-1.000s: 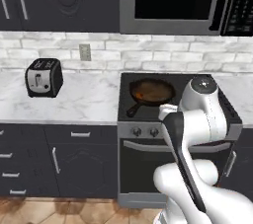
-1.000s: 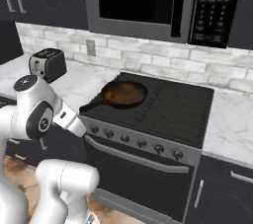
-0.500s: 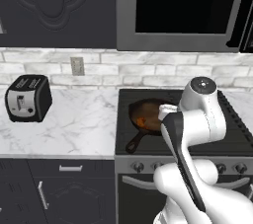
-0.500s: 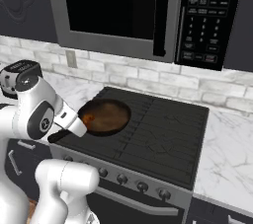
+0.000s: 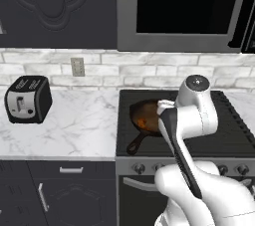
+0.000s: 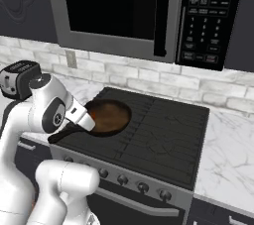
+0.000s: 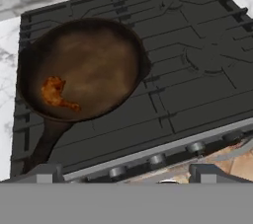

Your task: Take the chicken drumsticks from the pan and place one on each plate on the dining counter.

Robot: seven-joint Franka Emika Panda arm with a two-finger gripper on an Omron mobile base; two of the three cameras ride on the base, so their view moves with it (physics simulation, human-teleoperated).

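The dark cast-iron pan (image 7: 94, 65) sits on the left front burner of the black stove, its handle pointing toward the stove's front edge. One orange-brown chicken drumstick (image 7: 55, 93) lies near the pan's left rim. My gripper (image 7: 126, 172) hangs above the stove front, open wide with nothing between its fingertips (image 7: 44, 171). In the base views my white arm covers part of the pan (image 5: 144, 119) (image 6: 113, 116), and an orange spot of the drumstick (image 5: 142, 123) shows beside the wrist. The plates and the dining counter are out of view.
The black stove (image 7: 197, 55) has raised grates and a row of knobs (image 6: 143, 187) along its front. A black toaster (image 5: 27, 99) stands on the marble counter (image 5: 79, 125) to the left. A microwave (image 6: 134, 6) hangs over the stove.
The base has driven closer, so the stove and pan look larger and lower in both base views. The gripper stays open.
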